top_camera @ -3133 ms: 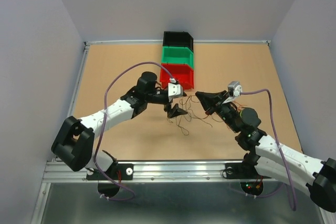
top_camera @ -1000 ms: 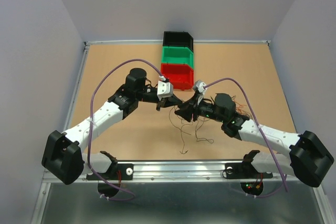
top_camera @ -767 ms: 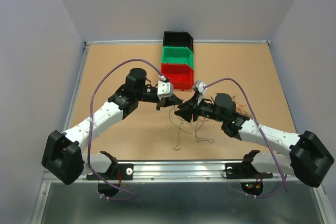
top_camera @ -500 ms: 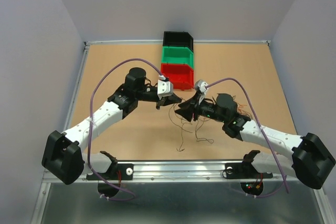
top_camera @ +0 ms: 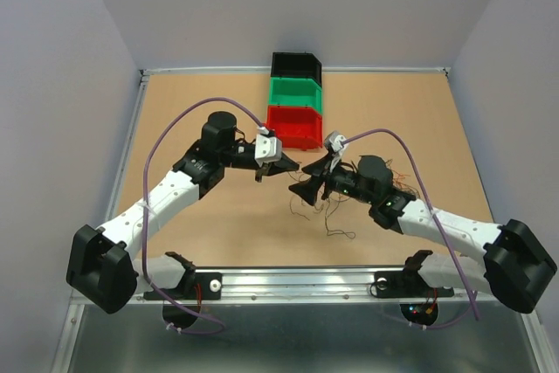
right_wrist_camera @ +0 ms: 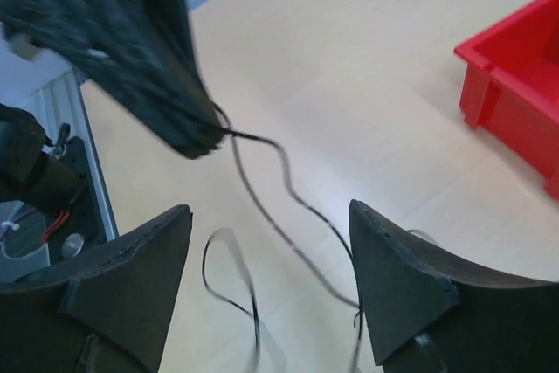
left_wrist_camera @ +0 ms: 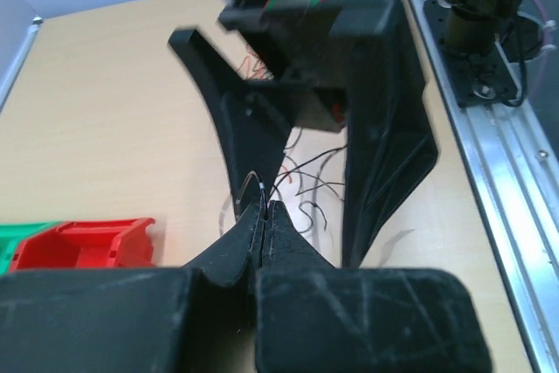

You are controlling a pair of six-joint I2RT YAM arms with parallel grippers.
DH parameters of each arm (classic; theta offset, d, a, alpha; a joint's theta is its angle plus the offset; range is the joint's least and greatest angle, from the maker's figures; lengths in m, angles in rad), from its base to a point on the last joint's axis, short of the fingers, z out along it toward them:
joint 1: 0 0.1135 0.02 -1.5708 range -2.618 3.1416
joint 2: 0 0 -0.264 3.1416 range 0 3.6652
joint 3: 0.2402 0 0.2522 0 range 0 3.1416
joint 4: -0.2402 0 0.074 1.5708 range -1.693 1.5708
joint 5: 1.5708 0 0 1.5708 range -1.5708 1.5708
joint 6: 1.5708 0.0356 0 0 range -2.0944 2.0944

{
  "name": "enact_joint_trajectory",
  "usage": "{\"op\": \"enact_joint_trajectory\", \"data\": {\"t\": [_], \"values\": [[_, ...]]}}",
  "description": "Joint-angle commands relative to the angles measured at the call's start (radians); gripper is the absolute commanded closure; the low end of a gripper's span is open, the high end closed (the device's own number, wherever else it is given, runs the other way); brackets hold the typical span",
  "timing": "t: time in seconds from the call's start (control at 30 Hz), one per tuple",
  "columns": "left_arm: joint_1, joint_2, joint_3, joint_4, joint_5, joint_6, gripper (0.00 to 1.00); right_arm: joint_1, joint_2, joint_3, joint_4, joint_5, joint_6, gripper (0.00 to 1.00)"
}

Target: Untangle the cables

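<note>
You're pinching one black wire [right_wrist_camera: 284, 168] in the left gripper [left_wrist_camera: 264, 207], near the red bin [top_camera: 294, 126]; it's running away from the bin, between the spread right gripper's [right_wrist_camera: 266, 216] fingers, toward the cables [top_camera: 327, 211].

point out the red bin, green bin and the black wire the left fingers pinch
red bin [top_camera: 301, 139], top external view, front wall
green bin [top_camera: 295, 93], top external view, inside floor
black wire [right_wrist_camera: 288, 188], right wrist view, bend between the open fingers
</note>
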Motion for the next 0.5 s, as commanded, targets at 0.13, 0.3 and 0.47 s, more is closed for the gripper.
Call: {"op": "enact_joint_trajectory", "data": {"t": [0.13,0.3,0.47], "values": [[0.005,0.002,0.06,-0.042,0.131,0.017,1.0,0.008,0.071,0.081,0.026,0.008,-0.017,0.22],[0.003,0.02,0.075,-0.061,0.17,0.005,1.0,0.008,0.089,0.089,0.03,-0.005,-0.017,0.41],[0.035,0.019,0.062,0.078,-0.041,-0.134,0.9,0.008,0.079,0.09,0.031,-0.023,0.014,0.99]]}}
